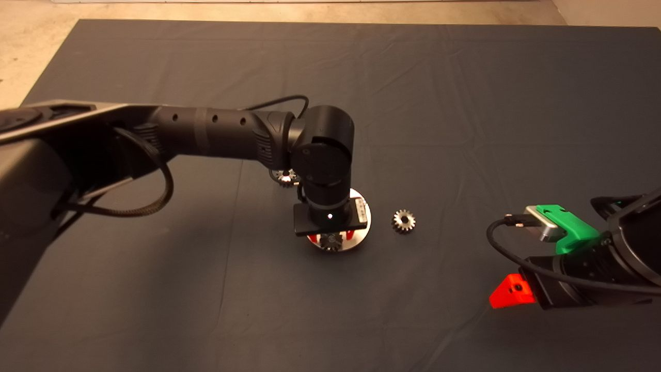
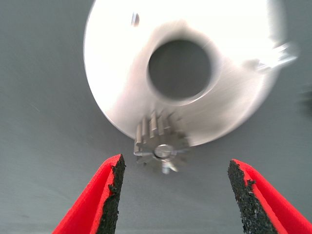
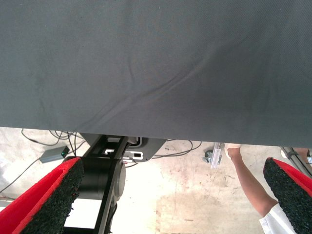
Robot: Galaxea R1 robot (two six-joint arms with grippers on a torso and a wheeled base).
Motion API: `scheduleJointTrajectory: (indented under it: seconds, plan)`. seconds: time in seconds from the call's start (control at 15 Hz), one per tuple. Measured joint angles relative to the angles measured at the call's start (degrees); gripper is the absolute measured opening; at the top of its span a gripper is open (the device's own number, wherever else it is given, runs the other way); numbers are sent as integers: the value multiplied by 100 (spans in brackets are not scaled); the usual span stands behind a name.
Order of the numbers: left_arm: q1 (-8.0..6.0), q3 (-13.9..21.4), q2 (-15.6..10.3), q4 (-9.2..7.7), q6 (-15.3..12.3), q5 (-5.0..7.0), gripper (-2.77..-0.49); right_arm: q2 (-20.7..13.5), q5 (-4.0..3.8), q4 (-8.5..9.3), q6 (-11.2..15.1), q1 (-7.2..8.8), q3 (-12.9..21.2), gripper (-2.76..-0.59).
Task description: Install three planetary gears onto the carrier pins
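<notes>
The white-silver disc (image 2: 122,73) lies mid-mat, mostly under my left wrist in the head view (image 1: 364,227). One planetary gear (image 2: 162,146) sits on a carrier pin at the disc's near edge, with the pin tip showing in its centre; it also shows in the head view (image 1: 330,241). Two bare pins (image 2: 135,19) (image 2: 273,56) stand on the disc. My left gripper (image 2: 175,195) is open, just above this gear and not touching it. A second gear (image 1: 404,221) lies on the mat right of the disc. A third gear (image 1: 285,177) lies at the disc's far left, partly hidden by the arm.
My right gripper (image 1: 508,294) is parked open at the mat's lower right edge. Its wrist view shows the mat's edge (image 3: 156,63), floor cables and a person's leg (image 3: 248,180). The left arm (image 1: 217,134) spans the mat's left half.
</notes>
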Motion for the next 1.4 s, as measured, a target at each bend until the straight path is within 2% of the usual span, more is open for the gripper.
scheduleJointTrajectory:
  seconds: [0.07, 0.13, 0.2, 0.33, 0.53, 0.67, 0.8, 0.93, 1.0, 1.07, 1.2, 1.33, 1.4]
  plan:
    - [-210, 141, -20, 7, 0, -5, -173, 0, 0, -2, 0, 0, 0, -60]
    - [-298, 278, -104, 15, 0, -18, -166, 0, 0, -2, 0, 0, 0, -60]
    - [-294, 441, -236, 17, 1, -29, -165, -5, -5, 0, 0, -2, 0, -60]
    - [-285, 841, -679, 17, 1, -27, -151, -9, 0, -2, -15, 0, 0, -60]
    - [-288, 1575, -1721, 20, 35, -5, -138, 0, -2, -17, -229, -2, -98, -60]
    - [-288, 2028, -2464, 2, 276, -5, -136, 24, 0, -39, -563, -11, -352, -60]
    - [-302, 2398, -3214, -133, 581, 9, -124, 137, -2, -63, -1048, -85, -796, -60]
    - [-302, 2700, -3731, -378, 762, 20, -119, 395, -5, -110, -1504, -163, -1416, -60]
    - [-300, 2834, -3899, -448, 814, 20, -109, 537, 0, -148, -1686, -177, -1682, -60]
    - [-301, 2990, -4031, -501, 898, 17, -108, 662, 5, -175, -1858, -201, -1883, -60]
    - [-302, 3245, -4195, -608, 990, 17, -95, 796, 20, -184, -2171, -319, -2147, -60]
    - [-330, 3487, -4352, -717, 1025, 17, -93, 878, 6, -186, -2442, -417, -2438, -60]
    - [-331, 3568, -4406, -750, 1031, 15, -82, 963, -4, -192, -2589, -447, -2616, -60]
